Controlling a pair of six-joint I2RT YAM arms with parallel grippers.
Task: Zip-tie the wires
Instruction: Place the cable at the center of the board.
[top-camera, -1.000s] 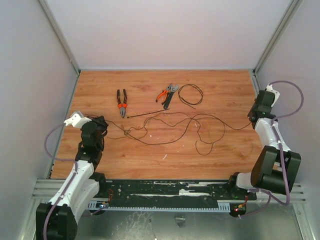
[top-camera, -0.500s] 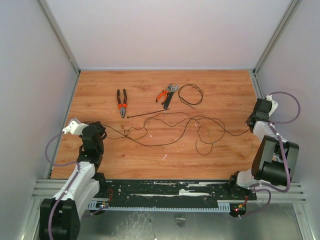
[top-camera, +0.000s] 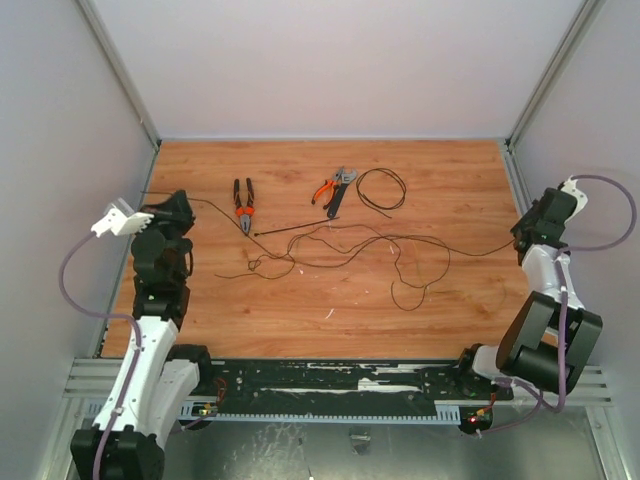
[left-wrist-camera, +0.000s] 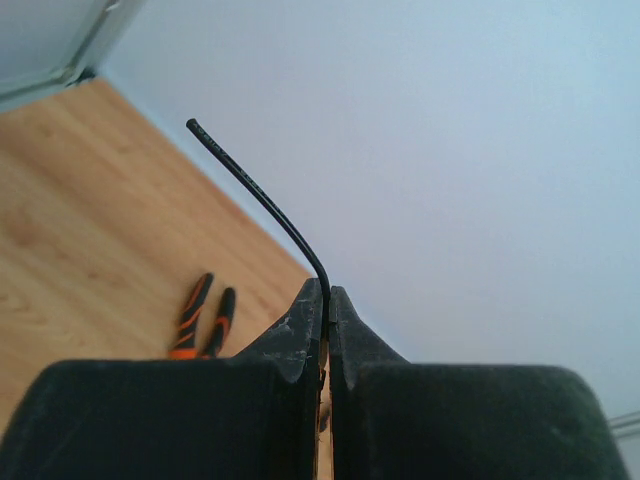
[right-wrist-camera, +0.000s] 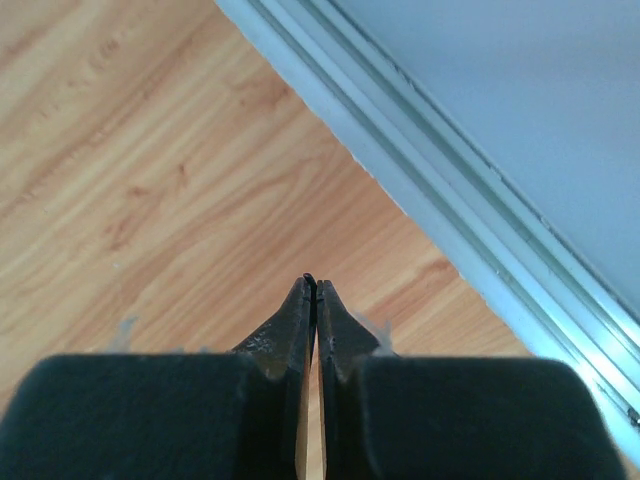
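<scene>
Black wire is clamped in both hands: the left hand (left-wrist-camera: 326, 295) is fully closed on one end of the wires (left-wrist-camera: 262, 194), with a short tail poking past its tips. The right hand (right-wrist-camera: 314, 290) is pinched shut at the right edge, apparently on the other end. Over the last second the left hand has risen and swung far-left while the right drew further right, stretching the tangle across the table (top-camera: 440, 310). We judge this to be straightening before bundling. The zip tie (top-camera: 292, 228) lies untouched mid-table, just beyond the wires and right of the pliers (top-camera: 243, 205). The wood-grain table is enclosed by pale, bare walls (top-camera: 330, 70).
</scene>
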